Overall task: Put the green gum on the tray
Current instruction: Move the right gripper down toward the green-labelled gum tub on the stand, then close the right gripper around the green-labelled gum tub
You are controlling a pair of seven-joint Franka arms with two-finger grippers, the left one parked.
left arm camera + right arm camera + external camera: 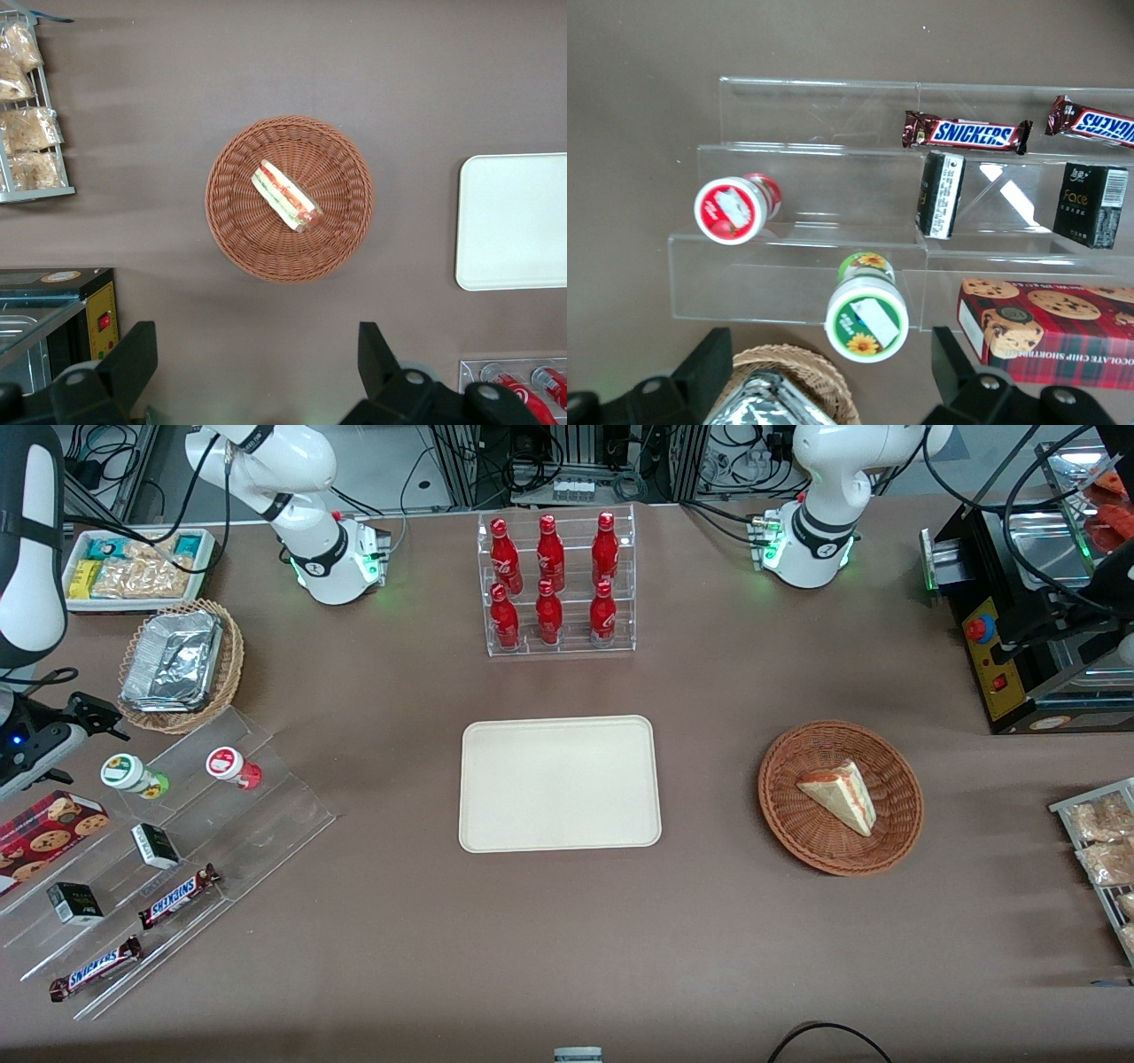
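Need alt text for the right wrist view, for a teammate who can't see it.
The open pincer hovers above the green gum on a clear stepped acrylic shelf, holding nothing. Nearby sit a red gum canister, Snickers bars and a cookie box.

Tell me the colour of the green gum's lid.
White with a green label, clearest in the right wrist view: green gum, the open gripper above it.

My gripper (824, 390), open above the stand, has matt black fingers. Gum (866, 308): glossy lid. Stand (806, 257): clear plastic. Tray (559, 783): matt.
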